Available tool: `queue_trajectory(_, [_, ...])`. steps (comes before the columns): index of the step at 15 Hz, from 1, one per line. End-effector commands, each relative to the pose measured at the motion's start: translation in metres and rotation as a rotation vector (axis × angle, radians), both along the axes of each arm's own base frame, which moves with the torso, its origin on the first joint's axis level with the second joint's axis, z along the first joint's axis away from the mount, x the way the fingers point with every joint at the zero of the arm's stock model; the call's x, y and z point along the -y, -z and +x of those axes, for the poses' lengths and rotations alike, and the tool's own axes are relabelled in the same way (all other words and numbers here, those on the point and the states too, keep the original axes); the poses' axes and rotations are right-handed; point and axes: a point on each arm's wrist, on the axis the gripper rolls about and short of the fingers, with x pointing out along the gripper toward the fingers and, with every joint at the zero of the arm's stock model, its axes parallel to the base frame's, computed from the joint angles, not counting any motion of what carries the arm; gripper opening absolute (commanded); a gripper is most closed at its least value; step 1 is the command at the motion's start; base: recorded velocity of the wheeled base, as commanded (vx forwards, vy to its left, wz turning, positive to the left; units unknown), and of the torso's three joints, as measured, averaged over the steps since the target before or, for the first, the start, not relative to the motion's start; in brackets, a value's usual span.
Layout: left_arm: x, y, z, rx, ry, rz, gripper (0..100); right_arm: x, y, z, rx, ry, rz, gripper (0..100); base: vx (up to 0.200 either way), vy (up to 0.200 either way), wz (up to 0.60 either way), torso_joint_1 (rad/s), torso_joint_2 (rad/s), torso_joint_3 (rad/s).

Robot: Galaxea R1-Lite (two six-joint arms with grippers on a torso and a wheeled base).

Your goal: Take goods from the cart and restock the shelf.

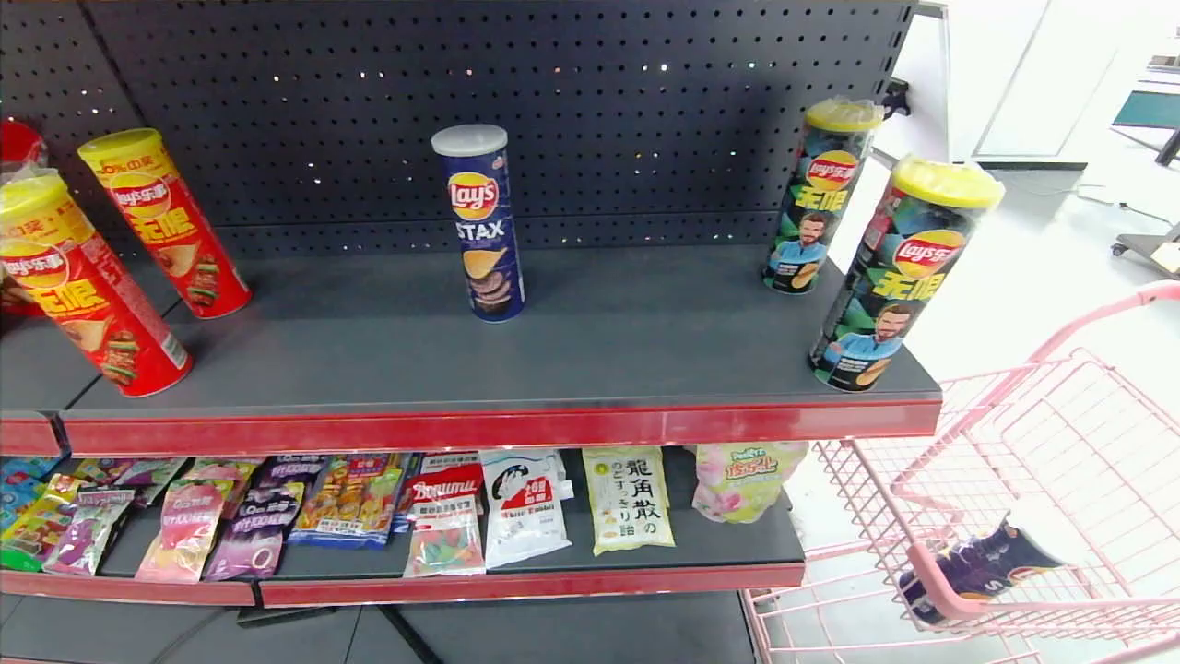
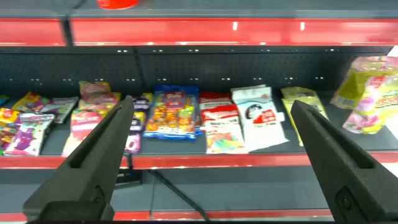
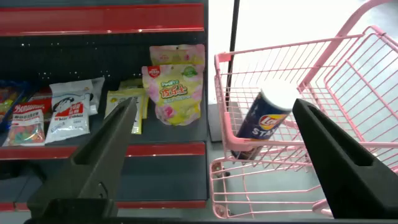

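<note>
- Your left pincer (image 2: pixel 211 102) and right pincer (image 3: pixel 212 104) gape wide, empty
- The dark blue crisp tube (image 3: pixel 264 121) lying in the pink wire cart (image 3: pixel 292 46) may roll if you nudge it

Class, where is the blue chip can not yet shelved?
Head view: the blue chip can lies in the pink cart on the robot's right, beside the shelves.

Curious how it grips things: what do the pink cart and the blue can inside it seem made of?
The pink cart looks like coated metal wire: thin rigid bars, smooth pink finish. The blue can seems glossy printed cardboard with a pale plastic lid, judging by look alone.
</note>
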Motion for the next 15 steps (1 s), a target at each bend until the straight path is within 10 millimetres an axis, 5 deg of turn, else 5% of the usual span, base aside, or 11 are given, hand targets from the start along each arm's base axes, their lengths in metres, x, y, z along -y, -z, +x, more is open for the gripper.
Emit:
queue_trajectory(1, [0.0000, -0.0001, 0.0000, 0.000, -0.001, 0.000, 100, 0.0000, 0.0000, 0.0001, -0.001, -0.001, 0.000, 100, 0.000, -0.200, 0.00, 0.002, 0.01, 0.007])
queue_trajectory(6, [0.0000, -0.0001, 0.0000, 0.000, -0.001, 0.000, 100, 0.0000, 0.0000, 0.0001, -0.001, 0.001, 0.000, 100, 0.000, -0.120, 0.00, 0.001, 0.00, 0.002])
queue_trajectory(15, [0.0000, -0.0001, 0.0000, 0.000, -0.001, 0.000, 100, 0.0000, 0.0000, 0.0001, -0.001, 0.001, 0.001, 100, 0.000, 0.000, -0.60, 0.004, 0.00, 0.004])
